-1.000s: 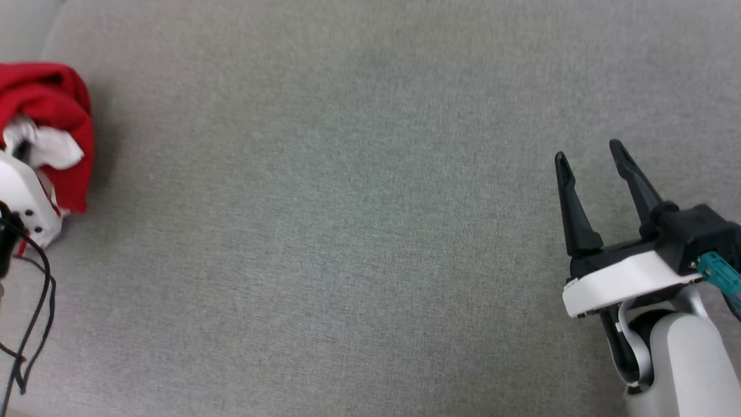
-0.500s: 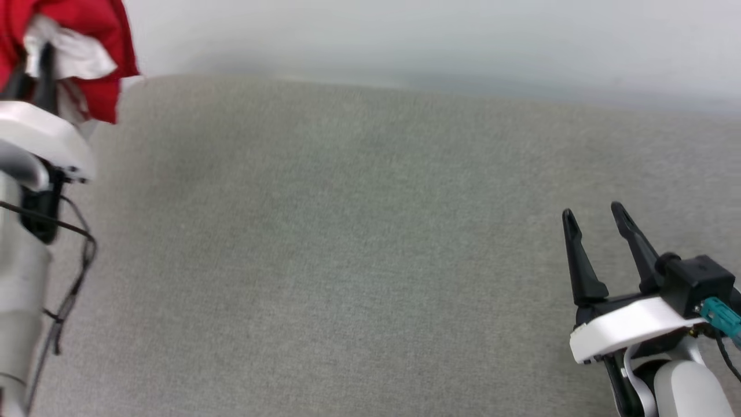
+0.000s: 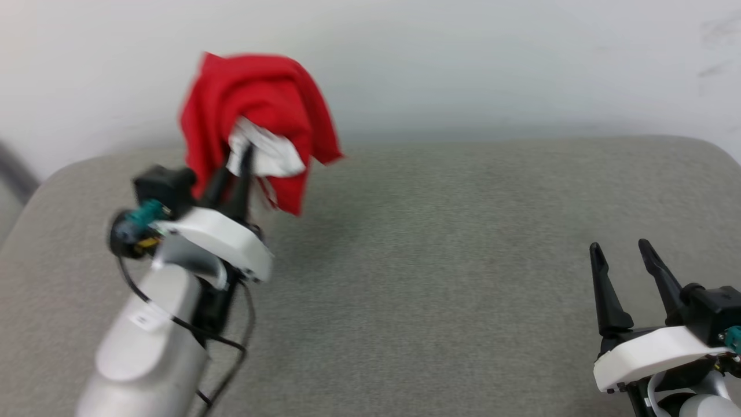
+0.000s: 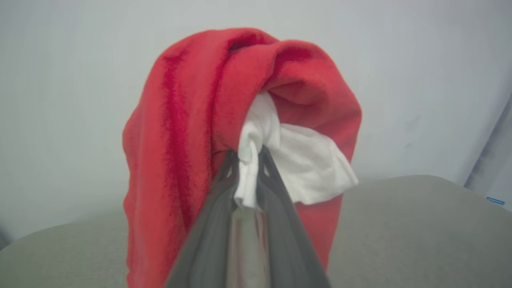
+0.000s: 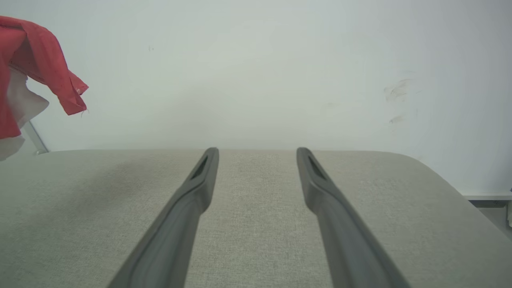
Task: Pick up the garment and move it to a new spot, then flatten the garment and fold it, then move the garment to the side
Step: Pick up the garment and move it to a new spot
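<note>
The garment [image 3: 260, 110] is a bunched red shirt with a white sleeve. It hangs in the air above the far left part of the grey cushioned surface [image 3: 434, 260]. My left gripper [image 3: 234, 159] is shut on its white fabric, fingers pointing up into the bundle. In the left wrist view the garment [image 4: 192, 132] drapes over the left gripper [image 4: 248, 154], whose fingertips pinch the white sleeve. My right gripper [image 3: 619, 249] stands open and empty at the lower right. The right wrist view shows the right gripper [image 5: 258, 151] over bare cushion and the garment [image 5: 44, 72] at the left edge.
A pale wall [image 3: 463, 58] rises behind the cushion's far edge. The cushion's rounded corners show at the far left [image 3: 52, 174] and far right [image 5: 420, 160]. A black cable [image 3: 231, 341] loops off my left forearm.
The head camera has tilted up, bringing the wall into view. My left gripper has lifted the garment and carried it to the right. The right gripper stays open.
</note>
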Robot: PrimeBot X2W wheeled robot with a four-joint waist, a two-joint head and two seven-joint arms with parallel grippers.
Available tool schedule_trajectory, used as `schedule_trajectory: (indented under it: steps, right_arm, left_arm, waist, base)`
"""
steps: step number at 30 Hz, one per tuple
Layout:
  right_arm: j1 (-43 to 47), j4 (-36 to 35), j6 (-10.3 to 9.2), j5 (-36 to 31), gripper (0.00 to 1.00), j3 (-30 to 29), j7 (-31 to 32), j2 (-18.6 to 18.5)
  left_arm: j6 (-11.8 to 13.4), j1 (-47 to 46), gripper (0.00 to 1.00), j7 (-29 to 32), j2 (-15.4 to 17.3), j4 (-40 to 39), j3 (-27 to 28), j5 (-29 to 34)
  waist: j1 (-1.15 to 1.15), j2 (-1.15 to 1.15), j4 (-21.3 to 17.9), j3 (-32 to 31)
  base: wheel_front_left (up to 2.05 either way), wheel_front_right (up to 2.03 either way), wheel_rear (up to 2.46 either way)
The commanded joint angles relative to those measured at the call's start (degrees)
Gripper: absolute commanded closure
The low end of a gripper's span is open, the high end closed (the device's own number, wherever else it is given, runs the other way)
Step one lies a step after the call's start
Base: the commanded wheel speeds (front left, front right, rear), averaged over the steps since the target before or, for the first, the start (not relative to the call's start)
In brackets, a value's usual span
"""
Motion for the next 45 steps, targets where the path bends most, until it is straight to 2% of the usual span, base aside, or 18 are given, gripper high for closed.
schedule_trajectory:
  steps: [1, 4, 9, 16, 17, 18, 19, 24, 27, 32, 41, 45]
  right_arm:
    - [0.63, -0.56, -0.02, 0.12, 0.00, -0.19, 0.36, 0.00]
    - [0.74, -1.36, -0.02, 0.50, 0.00, -0.63, 0.57, 0.00]
    - [0.08, -2.04, -0.02, 0.93, 0.00, -0.05, 0.40, 0.00]
    - [-0.59, -2.35, -0.02, 1.26, 0.00, -2.17, -0.80, 0.01]
    - [-0.87, -2.26, -0.02, 1.13, 0.00, -2.29, -0.98, 0.00]
    - [-1.10, -2.04, -0.02, 1.03, 0.00, -2.27, -1.06, 0.00]
    - [-1.22, -1.86, -0.02, 0.96, 0.00, -2.44, -1.09, 0.00]
    - [-0.77, -0.96, -0.02, 1.53, 0.00, -2.70, -1.05, 0.00]
    - [-0.11, -0.57, -0.02, 1.02, 0.00, -3.44, -0.83, -0.01]
    - [0.89, -0.85, -0.02, 0.46, 0.00, -3.81, -0.16, -0.01]
    - [3.05, -1.65, -0.02, 0.00, 0.00, -1.36, 1.39, 0.00]
    - [3.69, -1.83, -0.02, -0.04, 0.00, -0.43, 1.65, -0.01]
  left_arm:
    - [0.34, 2.09, 1.00, 0.67, -1.32, -1.51, -0.67, -0.79]
    - [0.75, 5.09, 1.00, 2.20, -3.16, -3.94, -3.07, -0.64]
    - [-0.46, 10.22, 1.00, 4.72, -5.85, -4.26, -7.59, -1.21]
    - [-1.43, 16.45, 1.00, 6.09, -7.18, -2.53, -12.85, -0.24]
    - [-1.65, 17.05, 0.86, 5.95, -7.35, -2.63, -13.08, -0.51]
    - [-1.53, 17.26, 0.53, 5.43, -7.16, -2.80, -13.16, -0.29]
    - [-1.15, 17.35, 0.00, 4.98, -6.92, -2.99, -13.36, 0.33]
    - [-1.43, 18.17, 0.00, 2.42, -7.34, -5.77, -13.30, -0.03]
    - [-0.11, 18.18, 0.00, 0.41, -6.73, -8.12, -11.95, 0.51]
    - [2.42, 18.58, 0.00, -1.52, -5.75, -11.80, -9.90, 2.05]
    - [9.59, 21.82, 0.00, -2.96, -0.54, -16.57, -1.71, 8.13]
    - [10.75, 25.67, 0.00, -3.00, 1.54, -18.69, 1.94, 9.48]
  waist:
    - [0.01, 0.00, -2.77, -0.08]
    - [0.01, 0.00, -4.77, 1.17]
    - [0.01, 0.00, -7.81, 4.14]
    - [0.01, 0.00, -8.59, 8.11]
    - [0.01, 0.00, -8.49, 8.44]
    - [0.01, 0.00, -8.35, 8.54]
    - [0.01, 0.00, -8.00, 8.51]
    - [0.01, 0.00, -5.69, 6.08]
    - [0.01, 0.00, -4.38, 3.75]
    - [0.01, 0.00, -2.50, 1.18]
    - [0.01, 0.00, 0.08, -1.73]
    - [0.01, 0.00, 0.18, -2.23]
  base:
    - [0.00, 0.00, 0.00]
    - [0.00, 0.00, 0.00]
    - [0.00, 0.00, 0.00]
    - [0.00, 0.00, 0.00]
    - [0.00, 0.00, 0.00]
    - [0.00, 0.00, 0.00]
    - [0.00, 0.00, 0.00]
    - [0.00, 0.00, 0.00]
    - [0.00, 0.00, 0.00]
    - [0.00, 0.00, 0.00]
    - [0.00, 0.00, 0.00]
    - [0.00, 0.00, 0.00]
